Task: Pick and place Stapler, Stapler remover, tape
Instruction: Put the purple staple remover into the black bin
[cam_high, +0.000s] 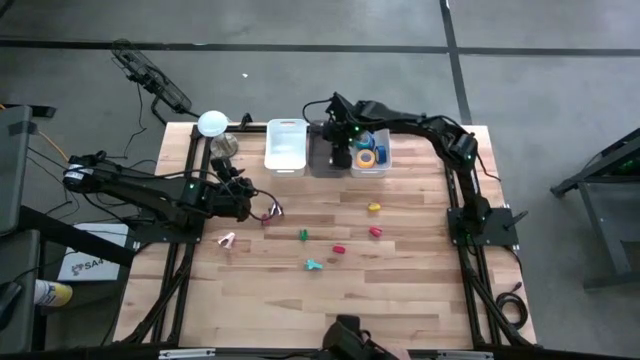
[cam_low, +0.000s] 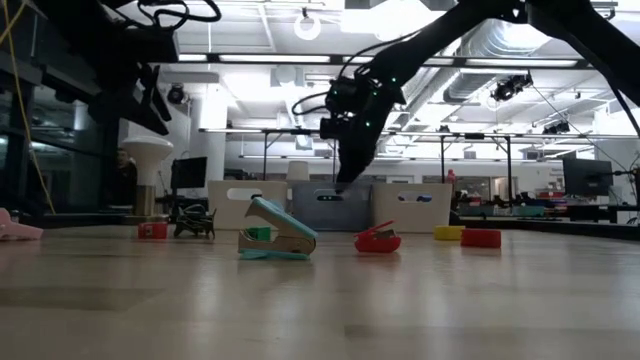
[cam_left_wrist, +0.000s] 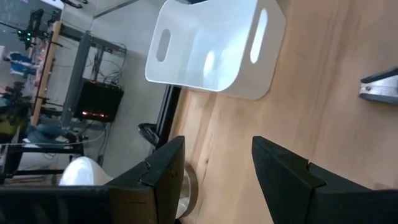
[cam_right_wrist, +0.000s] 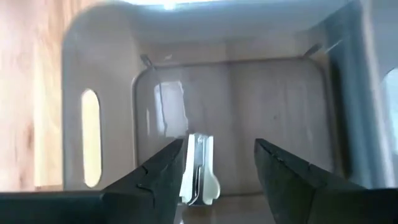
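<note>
A: Across the worktop (cam_high: 400, 300), what's done so far?

B: By my reading, it's partly done. Three bins stand in a row at the far edge: a white bin (cam_high: 285, 146), a grey bin (cam_high: 325, 160) and a clear bin (cam_high: 372, 165). The clear bin already holds tape (cam_high: 366, 157), a yellow roll with a blue one beside it. A pale stapler (cam_right_wrist: 200, 169) lies on the floor of the grey bin.

A: What's left?

B: A teal stapler remover (cam_low: 278, 240) sits out on the open worktop, well apart from the bins. Small coloured blocks are scattered near it, such as the red block (cam_high: 376, 231). A pink piece (cam_high: 227, 240) lies nearer the left arm; I can't tell what it is.

A: Where are the arms?

B: The right tool (cam_right_wrist: 217, 177) hangs directly over the grey bin, its fingers apart, the stapler lying between and below them, not gripped. I'd judge it has just been dropped. The left tool (cam_left_wrist: 217, 180) waits raised at the left side, near the white bin, fingers apart and empty.
</note>
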